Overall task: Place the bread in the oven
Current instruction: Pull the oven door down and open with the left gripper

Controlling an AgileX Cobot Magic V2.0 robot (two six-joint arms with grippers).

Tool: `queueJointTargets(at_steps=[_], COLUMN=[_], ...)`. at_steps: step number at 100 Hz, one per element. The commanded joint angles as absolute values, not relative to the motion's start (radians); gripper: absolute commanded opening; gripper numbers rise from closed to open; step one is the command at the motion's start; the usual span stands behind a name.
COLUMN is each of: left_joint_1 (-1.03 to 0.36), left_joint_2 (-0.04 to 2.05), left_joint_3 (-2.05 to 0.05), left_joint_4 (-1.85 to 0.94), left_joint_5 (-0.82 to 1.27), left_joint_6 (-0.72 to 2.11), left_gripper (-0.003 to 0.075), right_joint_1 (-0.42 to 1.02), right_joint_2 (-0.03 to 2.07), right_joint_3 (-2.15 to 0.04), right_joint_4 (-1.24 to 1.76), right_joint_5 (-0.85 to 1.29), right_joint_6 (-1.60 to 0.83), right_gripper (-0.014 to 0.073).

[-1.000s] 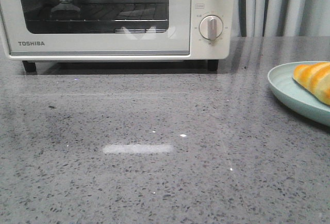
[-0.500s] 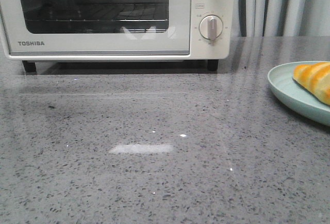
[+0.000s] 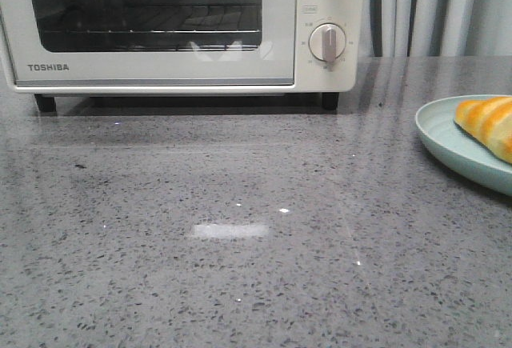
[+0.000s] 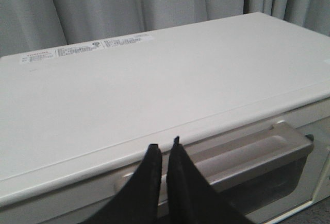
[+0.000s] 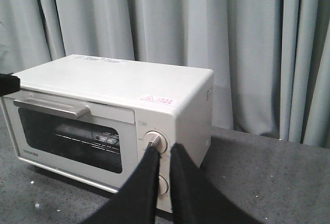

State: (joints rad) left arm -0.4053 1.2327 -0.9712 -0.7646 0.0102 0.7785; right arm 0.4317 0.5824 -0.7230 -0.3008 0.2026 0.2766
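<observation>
The oven (image 3: pixel 180 28) sits at the back of the grey speckled surface (image 3: pixel 240 244), on the left side; it is cream-white and its glass door (image 3: pixel 148 12) is shut; a wire rack shows behind the glass; two round knobs (image 3: pixel 327 42) sit one above the other on its right side; the word TOSHIBA is printed low on the door. The bread (image 3: pixel 490 124) lies on a pale green plate (image 3: pixel 448 144) at the right edge of the surface, well apart from the oven; it is golden-orange with pale stripes, and part of it is cut off by the edge of the front view.

The left tool (image 4: pixel 164 154) hangs just above the front edge of the oven's flat top (image 4: pixel 154 85); its two black fingers are almost together, with only a thin gap between them, and they hold nothing; the silver door handle (image 4: pixel 247 154) is just beside them.

The right tool (image 5: pixel 164 154) is up in the air, away from the oven, and looks at the oven's front and side; its fingers are also nearly together and hold nothing; grey curtains (image 5: pixel 206 38) hang behind the oven.
</observation>
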Motion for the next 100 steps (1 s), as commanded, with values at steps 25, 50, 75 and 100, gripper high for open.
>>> queueJointTargets(at_steps=[25,50,75,100], left_joint_1=[-0.413,-0.413,-0.413,-0.413], left_joint_2=[1.253,1.264,1.295,1.289], left_joint_3=[-1.01,-1.01,-0.988,-0.926], left_joint_4=[-0.777,-0.772,-0.772,-0.772], left_joint_5=[-0.075,-0.057,0.007,0.078], left_joint_6=[0.78,0.78,0.78,0.78], left_gripper=[-0.002,-0.002,-0.002,-0.002], right_joint_1=[0.433,0.433,0.433,0.433], right_joint_2=[0.589,0.589,0.589,0.589], right_joint_3=[-0.757,-0.757,-0.757,-0.757], right_joint_4=[-0.322,-0.322,-0.322,-0.322], right_joint_5=[0.136,0.136,0.138,0.137], right_joint_6=[0.269,0.269,0.269,0.269], right_gripper=[0.0024,0.0024,0.0024,0.0024])
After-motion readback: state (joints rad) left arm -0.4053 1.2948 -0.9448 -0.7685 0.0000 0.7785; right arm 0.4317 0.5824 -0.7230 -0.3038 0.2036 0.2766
